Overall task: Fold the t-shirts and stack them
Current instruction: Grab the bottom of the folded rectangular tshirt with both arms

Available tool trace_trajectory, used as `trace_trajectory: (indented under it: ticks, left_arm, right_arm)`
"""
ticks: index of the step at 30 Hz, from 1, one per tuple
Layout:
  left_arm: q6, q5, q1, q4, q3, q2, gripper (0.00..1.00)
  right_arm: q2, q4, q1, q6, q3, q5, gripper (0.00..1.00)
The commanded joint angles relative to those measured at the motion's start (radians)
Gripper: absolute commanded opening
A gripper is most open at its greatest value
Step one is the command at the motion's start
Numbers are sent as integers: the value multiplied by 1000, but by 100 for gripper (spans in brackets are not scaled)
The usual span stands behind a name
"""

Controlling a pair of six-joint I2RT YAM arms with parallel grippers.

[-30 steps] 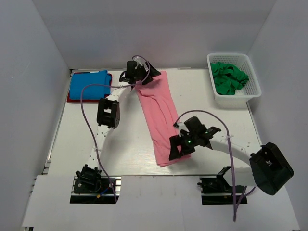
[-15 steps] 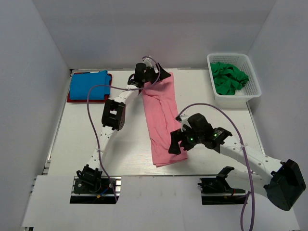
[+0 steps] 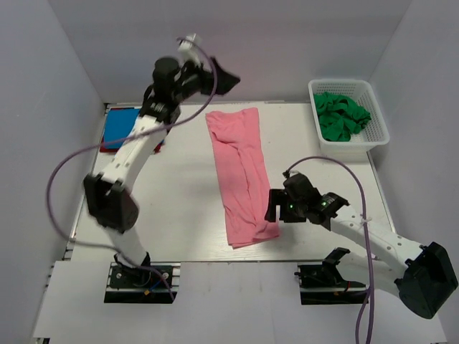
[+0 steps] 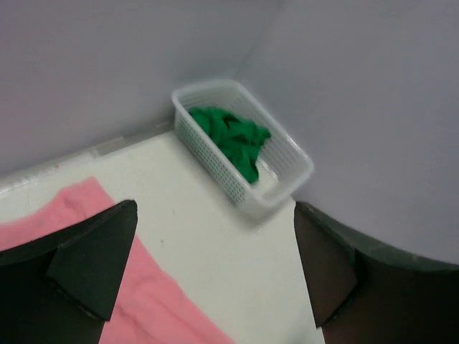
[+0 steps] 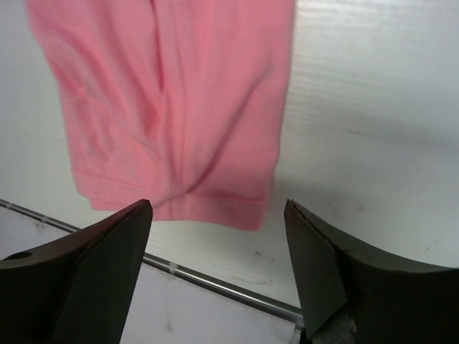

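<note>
Grey walls enclose a white bench [image 3: 179,208]. Folded into a long strip, the salmon pink t-shirt [image 3: 240,172] lies down its middle. At far right, a white lattice basket [image 3: 349,149] holds crumpled dark green t-shirts [image 3: 341,118]. Only the overhead view shows the blue t-shirt [image 3: 118,127], far left. The left tool [image 3: 228,77] hangs high, fingers spread, empty. The right tool [image 5: 215,265], likewise spread and empty, sits just right of the pink near hem.
</note>
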Motion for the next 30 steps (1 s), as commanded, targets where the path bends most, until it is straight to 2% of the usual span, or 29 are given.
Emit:
trace_trajectory:
  ticks: [1, 2, 4, 5, 7, 8, 11, 14, 15, 18, 19, 20, 24, 30]
  left_arm:
    - [2, 39, -33, -57, -388, -178, 100]
    - [-21, 15, -42, -57, -544, -287, 100]
    - [-55, -22, -56, -127, -668, -384, 100]
    - [-78, -69, -68, -151, -776, -427, 100]
    - [-126, -59, -85, -188, -881, -546, 100]
    - [-142, -39, -103, -205, -961, -576, 100]
    - [-195, 8, -148, -292, -1065, -659, 100]
    - [-209, 30, -206, -383, -1106, -681, 100]
    - [-209, 30, -235, -402, -1121, -691, 100]
    - [-196, 40, -280, -434, -1142, -656, 100]
    - [-196, 50, -315, -434, -1143, -636, 100]
    - [-180, 60, -333, -425, -1143, -612, 100]
    - [-108, 60, -422, -452, -1117, -494, 99]
    - [-52, 10, -530, -505, -1063, -392, 92]
  right_arm:
    - [8, -31, -2, 46, -45, -6, 79]
    - [17, -34, -2, 25, -45, -12, 74]
    - [37, -25, -1, 4, -53, -44, 73]
    - [54, -21, -1, -22, -57, -76, 73]
    - [74, -9, -1, -43, -60, -115, 73]
    - [83, -6, -1, -44, -62, -126, 73]
    - [138, 17, 1, -59, -70, -167, 69]
    - [169, 15, -2, -46, -90, -164, 52]
    - [169, 32, -4, -21, -114, -155, 36]
    - [163, 21, -4, 26, -151, -101, 17]
    - [148, 29, -2, 29, -162, -113, 5]
    - [136, 38, -5, 33, -169, -130, 0]
    - [94, 103, -8, 34, -218, -178, 0]
    - [47, 85, -14, 28, -220, -150, 0]
